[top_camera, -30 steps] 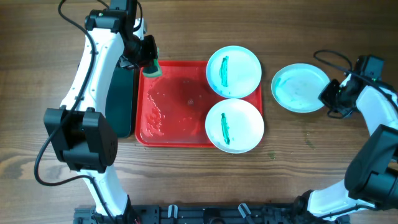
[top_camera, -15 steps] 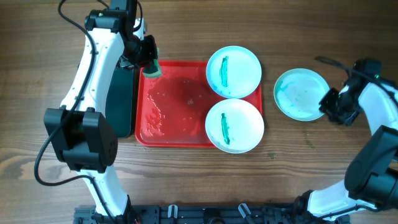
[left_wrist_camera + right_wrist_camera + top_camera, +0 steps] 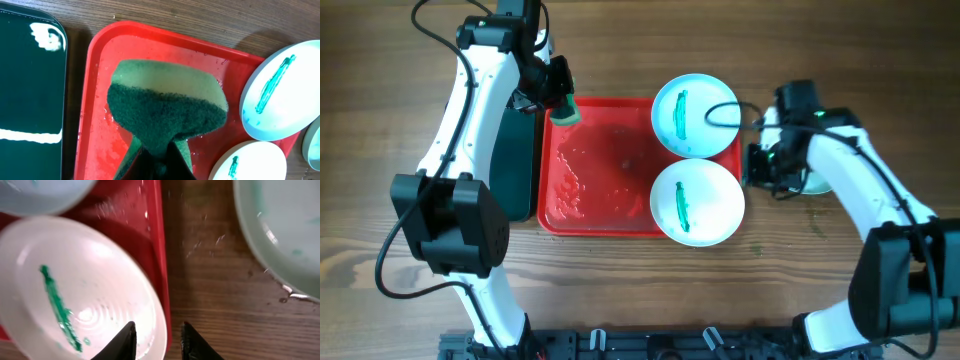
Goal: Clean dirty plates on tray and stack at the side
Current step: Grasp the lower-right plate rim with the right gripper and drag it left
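My right pincer (image 3: 157, 341), fingers apart, hovers right over the near plate's (image 3: 90, 295) right rim at the tray's (image 3: 152, 245) right edge, rim between the fingers, while my left pincer (image 3: 155, 161) clamps the sponge (image 3: 165, 110).

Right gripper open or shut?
Open. In the right wrist view the right gripper has its fingers apart, with the front plate rim and tray edge showing in the gap.
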Robot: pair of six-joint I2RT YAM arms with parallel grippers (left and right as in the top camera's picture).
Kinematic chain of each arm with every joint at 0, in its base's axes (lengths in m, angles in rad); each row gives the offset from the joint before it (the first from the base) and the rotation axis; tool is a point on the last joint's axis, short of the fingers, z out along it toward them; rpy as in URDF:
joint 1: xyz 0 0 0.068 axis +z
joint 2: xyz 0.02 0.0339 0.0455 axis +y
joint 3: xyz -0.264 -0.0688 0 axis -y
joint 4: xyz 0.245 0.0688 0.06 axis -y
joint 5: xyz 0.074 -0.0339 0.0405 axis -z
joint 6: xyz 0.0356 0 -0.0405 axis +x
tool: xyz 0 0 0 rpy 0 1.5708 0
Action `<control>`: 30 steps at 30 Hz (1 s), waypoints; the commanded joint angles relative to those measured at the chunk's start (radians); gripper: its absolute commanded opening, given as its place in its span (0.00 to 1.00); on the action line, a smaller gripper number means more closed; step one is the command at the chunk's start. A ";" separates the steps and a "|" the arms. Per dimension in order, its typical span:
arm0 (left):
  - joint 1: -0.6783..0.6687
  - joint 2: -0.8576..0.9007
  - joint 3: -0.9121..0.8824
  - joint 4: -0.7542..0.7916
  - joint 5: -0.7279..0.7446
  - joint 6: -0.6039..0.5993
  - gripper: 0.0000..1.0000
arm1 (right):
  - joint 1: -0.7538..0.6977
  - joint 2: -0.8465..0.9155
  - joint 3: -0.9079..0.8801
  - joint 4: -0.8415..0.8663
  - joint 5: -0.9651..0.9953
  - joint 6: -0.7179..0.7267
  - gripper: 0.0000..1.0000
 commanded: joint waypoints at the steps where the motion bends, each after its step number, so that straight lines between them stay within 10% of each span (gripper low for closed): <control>1: 0.000 -0.024 0.005 0.001 -0.002 -0.016 0.04 | 0.061 -0.006 -0.034 0.002 0.127 0.069 0.30; 30: 0.000 -0.024 0.005 0.021 -0.010 -0.015 0.04 | 0.204 -0.062 -0.031 0.028 0.045 0.077 0.04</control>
